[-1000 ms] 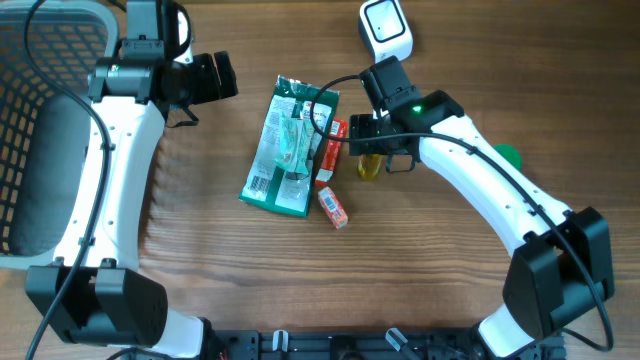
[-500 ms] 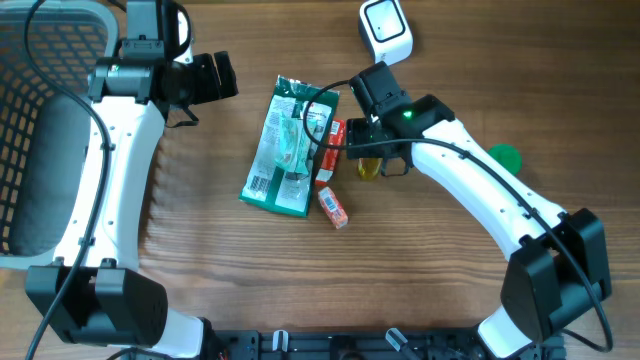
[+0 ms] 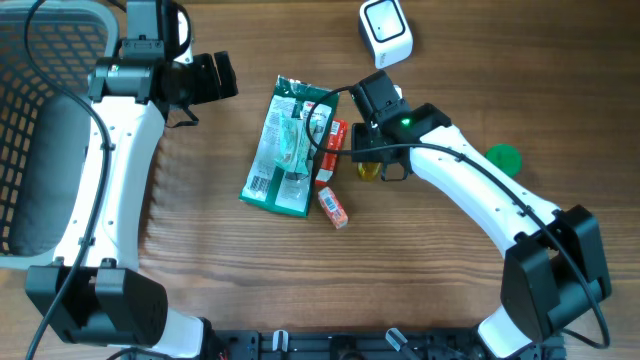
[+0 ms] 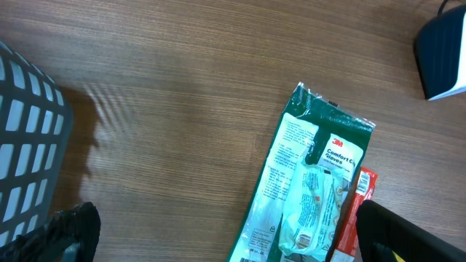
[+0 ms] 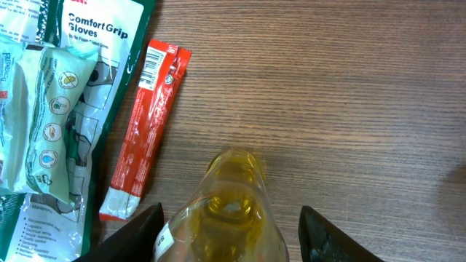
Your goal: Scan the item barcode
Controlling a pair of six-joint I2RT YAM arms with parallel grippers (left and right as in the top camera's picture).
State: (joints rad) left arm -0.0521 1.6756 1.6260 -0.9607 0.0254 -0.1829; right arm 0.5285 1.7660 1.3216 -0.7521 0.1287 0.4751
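A small clear bottle of yellow liquid (image 5: 231,200) stands on the wooden table, showing as a yellow patch (image 3: 369,168) under the right wrist in the overhead view. My right gripper (image 5: 231,222) straddles it, open, the left finger close to its white label and a gap left at the right finger. The white barcode scanner (image 3: 386,27) stands at the back of the table. My left gripper (image 3: 218,78) hangs open over bare wood to the left of the green glove packet (image 3: 288,148), holding nothing.
A red sachet (image 5: 148,131) lies beside the glove packet (image 5: 44,109), just left of the bottle. A smaller red packet (image 3: 334,206) lies nearer the front. A green lid (image 3: 503,157) sits right of the arm. A grey mesh basket (image 3: 40,120) fills the left edge.
The right arm has come down slightly and its jaws have narrowed around the yellow bottle. The left arm has not moved.
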